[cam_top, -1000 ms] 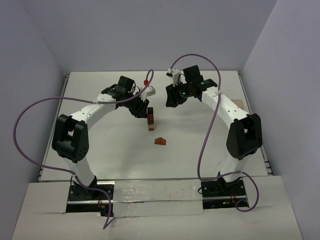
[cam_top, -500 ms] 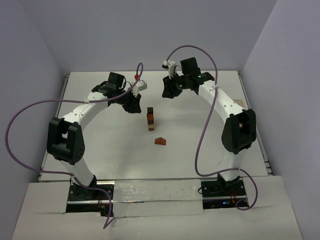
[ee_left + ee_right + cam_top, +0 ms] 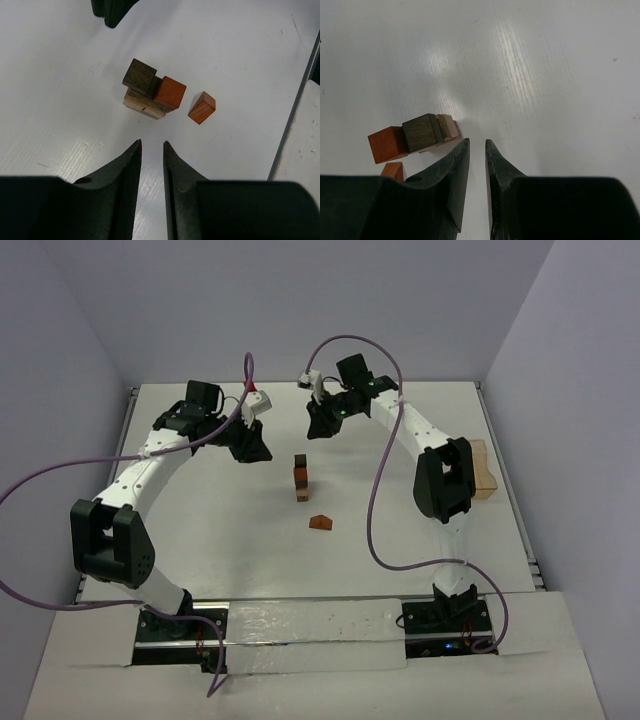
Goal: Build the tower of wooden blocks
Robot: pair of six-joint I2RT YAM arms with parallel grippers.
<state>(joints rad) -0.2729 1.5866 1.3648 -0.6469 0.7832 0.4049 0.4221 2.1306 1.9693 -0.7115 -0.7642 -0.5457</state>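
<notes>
tower (image 3: 150, 92) ahead of L pincer (image 3: 151, 145), apart

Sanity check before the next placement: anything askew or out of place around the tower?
Yes. The wood block tower looks unevenly stacked: in the left wrist view the red block juts out sideways from the dark block and tan block instead of lining up. One reddish block lies loose, apart from the tower.

White-and-black arms (image 3: 150, 455); purple cables (image 3: 369, 520)
</notes>
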